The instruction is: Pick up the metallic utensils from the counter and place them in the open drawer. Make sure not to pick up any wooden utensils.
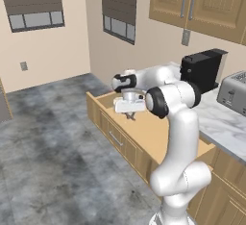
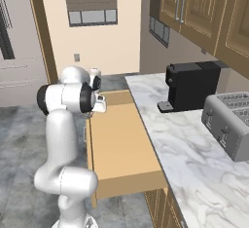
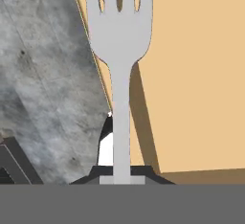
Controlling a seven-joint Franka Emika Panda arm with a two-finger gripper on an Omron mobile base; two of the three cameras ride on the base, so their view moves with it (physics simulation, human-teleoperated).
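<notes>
The slim all-silver fork [image 3: 119, 65], clamped in the two-finger gripper [image 3: 121, 174], ran up mid-frame, tines over the shallow tan wooden drawer's [image 3: 201, 74] left edge.

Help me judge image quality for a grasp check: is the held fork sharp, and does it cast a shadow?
Hand view: the fork is close and crisp-edged, flat grey without glare, with no clear shadow on the open drawer. Left base view: the gripper is small and soft, so the fork is hard to make out.
</notes>
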